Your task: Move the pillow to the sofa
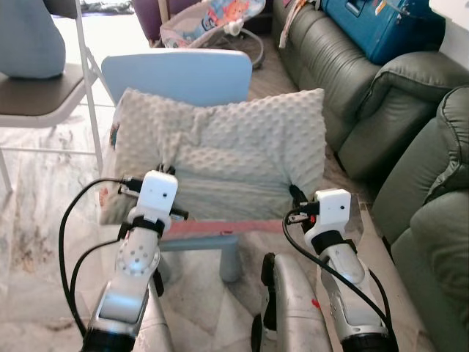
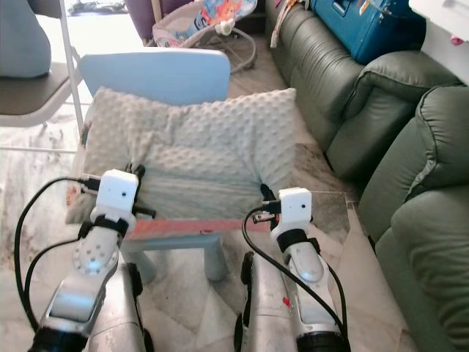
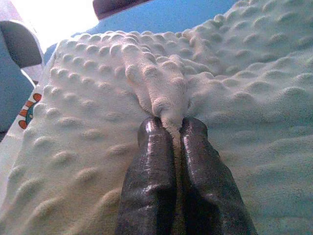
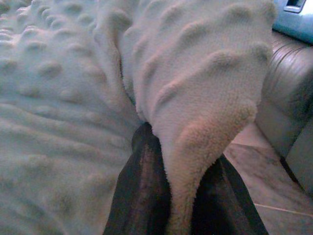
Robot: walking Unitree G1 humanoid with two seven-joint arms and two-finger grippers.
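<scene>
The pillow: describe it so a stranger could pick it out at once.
Left of the dark green sofa stands a small light blue chair. The pillow lies across its seat, pinched by the left gripper and right gripper. Its pale, bumpy dotted fleece sets it apart from the smooth furniture.

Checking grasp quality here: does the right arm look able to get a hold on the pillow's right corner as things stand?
Likely yes: the right gripper is shut on the pillow, pinching a fold of fabric at its corner. The left gripper pinches another fold.

1 pillow (image 1: 242,147), 1 blue chair (image 1: 176,73), 1 sofa (image 1: 344,81)
</scene>
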